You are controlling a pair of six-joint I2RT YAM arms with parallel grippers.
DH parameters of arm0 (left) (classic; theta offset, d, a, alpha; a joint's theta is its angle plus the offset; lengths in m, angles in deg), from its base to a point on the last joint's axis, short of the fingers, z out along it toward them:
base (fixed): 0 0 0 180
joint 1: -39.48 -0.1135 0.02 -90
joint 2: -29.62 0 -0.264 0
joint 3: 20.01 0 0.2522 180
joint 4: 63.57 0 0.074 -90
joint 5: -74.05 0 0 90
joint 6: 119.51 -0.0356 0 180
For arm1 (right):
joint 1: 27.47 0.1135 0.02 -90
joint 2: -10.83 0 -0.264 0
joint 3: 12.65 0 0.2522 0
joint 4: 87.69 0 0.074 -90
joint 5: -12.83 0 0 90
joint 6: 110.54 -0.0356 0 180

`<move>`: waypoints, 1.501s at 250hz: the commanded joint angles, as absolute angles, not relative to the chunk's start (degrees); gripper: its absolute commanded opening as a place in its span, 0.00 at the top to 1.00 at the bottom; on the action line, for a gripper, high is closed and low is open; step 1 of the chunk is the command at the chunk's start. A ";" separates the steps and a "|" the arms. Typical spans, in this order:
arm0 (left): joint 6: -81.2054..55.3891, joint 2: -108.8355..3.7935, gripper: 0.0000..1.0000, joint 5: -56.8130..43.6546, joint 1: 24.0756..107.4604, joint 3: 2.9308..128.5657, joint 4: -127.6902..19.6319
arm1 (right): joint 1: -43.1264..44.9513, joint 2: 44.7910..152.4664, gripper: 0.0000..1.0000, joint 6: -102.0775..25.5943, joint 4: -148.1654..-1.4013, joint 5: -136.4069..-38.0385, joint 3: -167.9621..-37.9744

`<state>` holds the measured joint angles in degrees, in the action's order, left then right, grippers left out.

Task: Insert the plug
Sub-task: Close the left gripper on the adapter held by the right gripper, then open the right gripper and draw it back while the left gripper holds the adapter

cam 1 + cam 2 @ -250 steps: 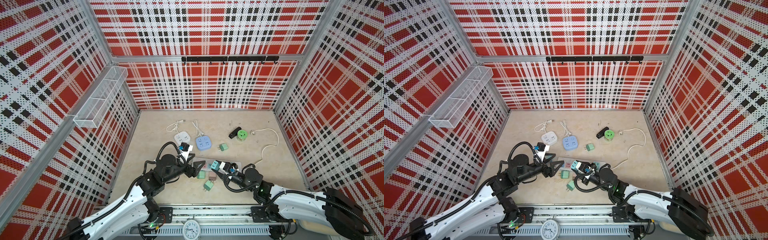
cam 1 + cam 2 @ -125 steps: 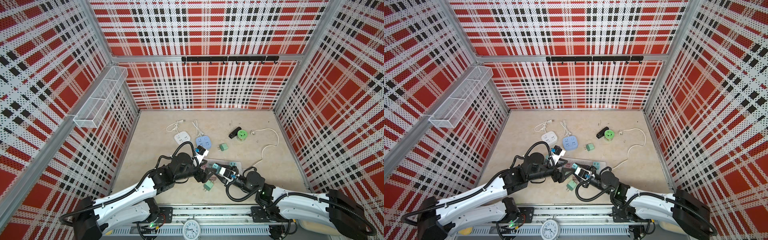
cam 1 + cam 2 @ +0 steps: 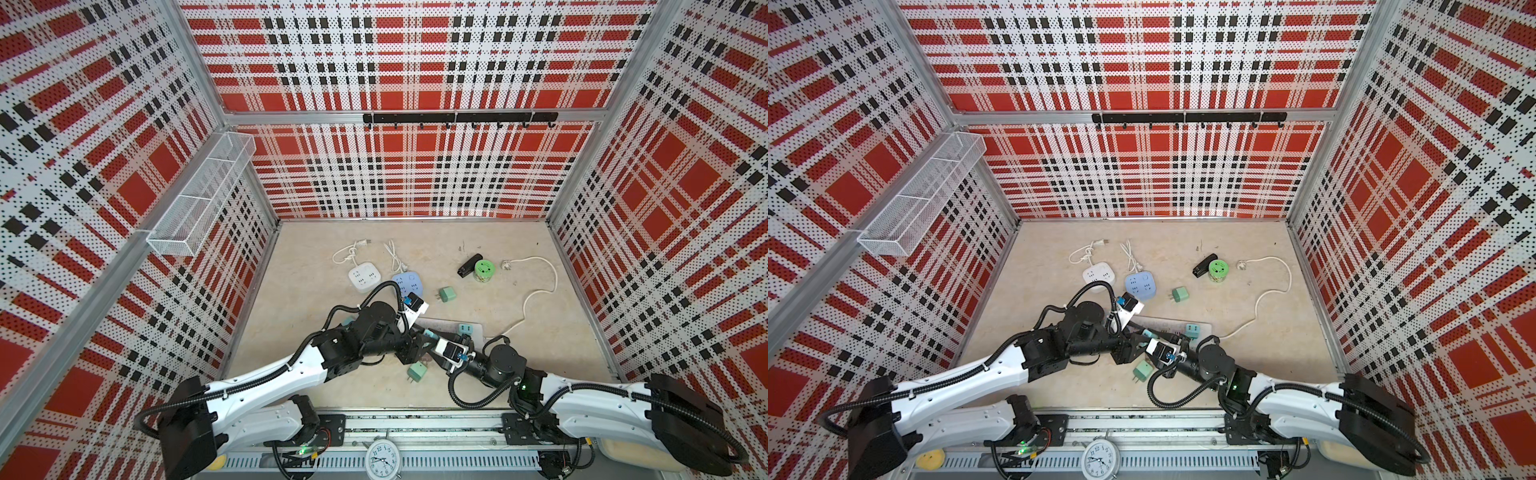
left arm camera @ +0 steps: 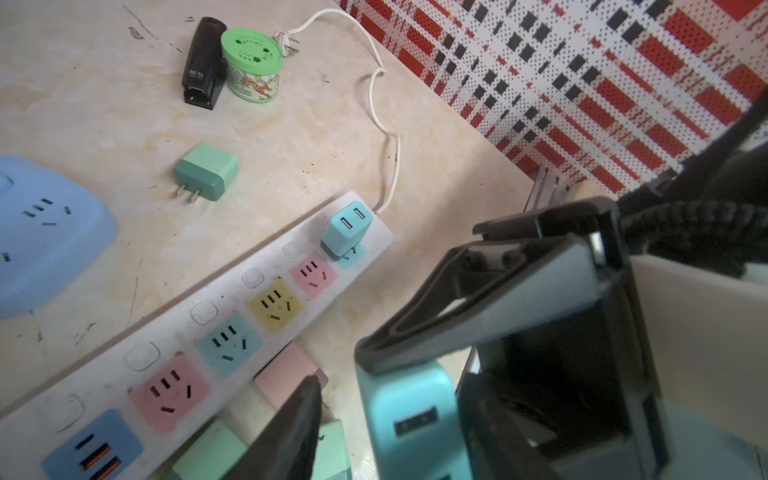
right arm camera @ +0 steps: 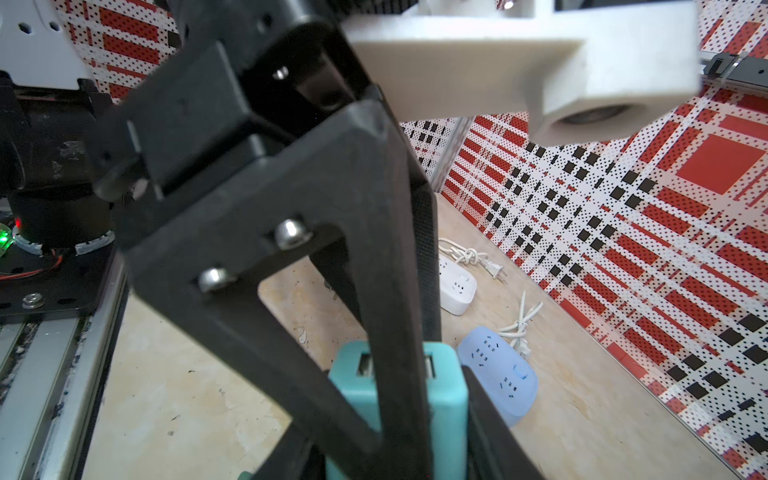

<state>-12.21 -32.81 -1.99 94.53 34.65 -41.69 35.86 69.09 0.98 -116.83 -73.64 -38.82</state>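
Right gripper (image 5: pixel 395 440) clamped on teal plug (image 5: pixel 449 399). Left gripper (image 3: pixel 415 347) at same plug; opening and grip not discernible. Power strip (image 4: pixel 174 332) just ahead of left gripper.

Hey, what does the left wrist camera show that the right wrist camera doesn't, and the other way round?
Only the left wrist: the power strip with coloured sockets, a blue adapter plugged into its end, the loose green adapter, black stapler and green tin. Only the right wrist: the white socket cube with its knotted cord. Both: the teal plug and the pale blue socket cube.
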 commanded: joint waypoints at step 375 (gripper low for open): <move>-43.31 -31.89 1.00 4.19 80.11 30.03 -50.78 | 34.91 50.56 0.00 -75.32 -51.82 -40.21 -74.48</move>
